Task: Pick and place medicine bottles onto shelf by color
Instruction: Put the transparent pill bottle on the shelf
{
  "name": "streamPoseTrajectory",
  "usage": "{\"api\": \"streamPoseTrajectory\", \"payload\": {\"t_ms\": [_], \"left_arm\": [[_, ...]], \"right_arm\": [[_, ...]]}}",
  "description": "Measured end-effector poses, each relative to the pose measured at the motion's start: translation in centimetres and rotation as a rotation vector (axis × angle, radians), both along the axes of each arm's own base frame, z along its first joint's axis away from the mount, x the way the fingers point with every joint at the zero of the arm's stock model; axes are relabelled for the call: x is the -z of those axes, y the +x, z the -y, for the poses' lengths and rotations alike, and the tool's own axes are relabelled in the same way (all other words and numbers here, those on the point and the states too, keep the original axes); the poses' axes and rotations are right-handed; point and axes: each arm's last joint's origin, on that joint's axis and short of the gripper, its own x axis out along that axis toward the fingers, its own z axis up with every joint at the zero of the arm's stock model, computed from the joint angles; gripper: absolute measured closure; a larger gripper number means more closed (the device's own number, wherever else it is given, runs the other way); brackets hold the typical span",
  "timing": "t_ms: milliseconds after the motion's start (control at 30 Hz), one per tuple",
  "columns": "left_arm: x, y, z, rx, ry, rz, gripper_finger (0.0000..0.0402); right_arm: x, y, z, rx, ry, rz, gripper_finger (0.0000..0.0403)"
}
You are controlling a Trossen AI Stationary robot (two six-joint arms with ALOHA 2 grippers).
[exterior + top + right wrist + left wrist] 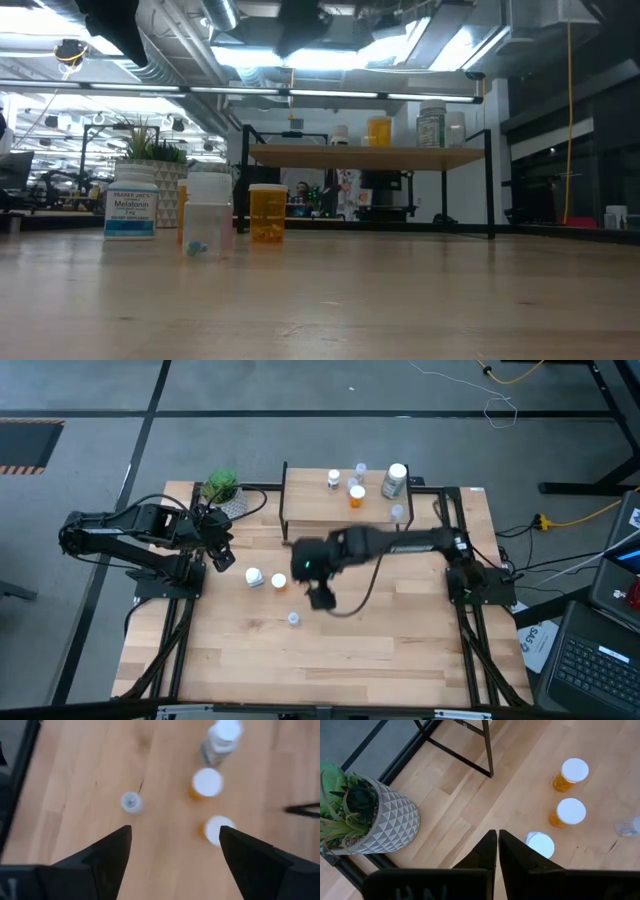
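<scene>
**One label legible: Melatonin**

In the low view, the white bottle (131, 208) standing on the surface carries a label with the word "Melatonin"; the smaller line above it reads "TRADER JOE'S", and the smallest lines below it are too fine to make out. From above, this white bottle sits just left of the right end effector (320, 598).

You see a matt pale-wood tabletop (330, 650), translucent orange plastic bottles (267, 212) and a faceted, matt plant pot (390, 822).
</scene>
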Motion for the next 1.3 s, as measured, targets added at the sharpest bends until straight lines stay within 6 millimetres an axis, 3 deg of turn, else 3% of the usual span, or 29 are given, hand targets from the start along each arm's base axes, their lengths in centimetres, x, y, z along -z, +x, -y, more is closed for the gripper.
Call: {"api": "streamPoseTrajectory", "payload": {"t_ms": [233,433,867,1300], "left_arm": [[0.0,0.0,0.0,0.001,0.000,0.000,0.0388],[0.0,0.0,0.0,0.001,0.000,0.000,0.0388],[0.0,0.0,0.0,-0.001,0.000,0.000,0.0388],[0.0,0.0,0.0,-0.002,-0.001,0.001,0.0388]], "right_arm": [[6.7,1.7,-3.7,-0.043,0.014,0.081,0.0099],[11.1,1.3,-5.8,-0.141,-0.023,0.140,0.0099],[15.1,1.7,-7.4,-0.166,-0.043,0.198,0.0099],[15.6,1.8,-7.1,-0.137,-0.079,0.179,0.0101]]}}
